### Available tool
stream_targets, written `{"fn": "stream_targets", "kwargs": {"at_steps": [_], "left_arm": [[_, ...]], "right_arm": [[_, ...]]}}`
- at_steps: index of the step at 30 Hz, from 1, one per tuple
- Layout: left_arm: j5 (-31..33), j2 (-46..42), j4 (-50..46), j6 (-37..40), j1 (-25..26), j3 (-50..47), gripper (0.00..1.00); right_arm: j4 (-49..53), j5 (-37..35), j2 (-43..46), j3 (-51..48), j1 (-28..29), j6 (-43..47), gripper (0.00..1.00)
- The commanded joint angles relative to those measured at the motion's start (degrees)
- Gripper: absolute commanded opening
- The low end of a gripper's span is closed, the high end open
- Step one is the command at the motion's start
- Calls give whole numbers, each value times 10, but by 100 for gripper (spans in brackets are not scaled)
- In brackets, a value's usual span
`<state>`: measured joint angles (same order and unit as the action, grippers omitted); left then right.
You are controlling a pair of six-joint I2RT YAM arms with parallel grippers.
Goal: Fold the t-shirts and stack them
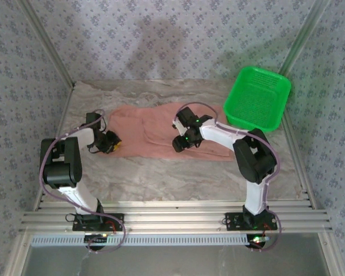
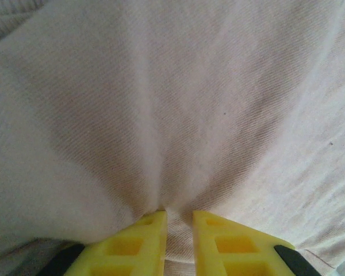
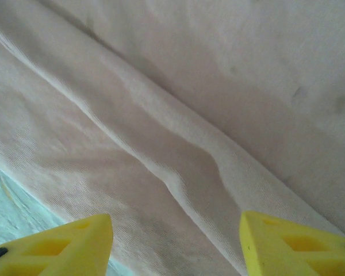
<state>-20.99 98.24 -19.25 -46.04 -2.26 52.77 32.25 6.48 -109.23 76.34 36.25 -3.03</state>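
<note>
The pink t-shirt (image 1: 149, 129) lies on the table (image 1: 161, 172) near the green basket (image 1: 259, 95). Your left gripper (image 2: 178, 224) pinches its cloth. Your right gripper (image 3: 176, 230) hangs open, holding nothing. Pull from one side only and the shirt may bunch.

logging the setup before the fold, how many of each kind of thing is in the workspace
salmon-pink t-shirt: 1
green plastic basket: 1
robot arms: 2
total: 4
</note>
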Motion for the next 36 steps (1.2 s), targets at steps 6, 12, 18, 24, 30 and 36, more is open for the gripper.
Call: {"fn": "stream_targets", "kwargs": {"at_steps": [6, 12, 18, 24, 30, 36], "left_arm": [[6, -7, -23, 10, -3, -15, 20], [7, -6, -24, 13, -3, -15, 19], [8, -7, -27, 17, -3, -14, 20], [7, -3, -26, 19, -3, -14, 19], [7, -1, -28, 24, -4, -15, 19], [8, 0, -31, 29, -4, -16, 19]], "right_arm": [[60, 0, -42, 27, -2, 66, 59], [66, -40, -62, 48, -6, 60, 54], [71, -66, -72, 68, -10, 60, 51], [80, -72, -86, 80, -17, 66, 44], [80, -72, -91, 92, -22, 72, 25], [82, -97, -91, 113, -29, 75, 14]]}}
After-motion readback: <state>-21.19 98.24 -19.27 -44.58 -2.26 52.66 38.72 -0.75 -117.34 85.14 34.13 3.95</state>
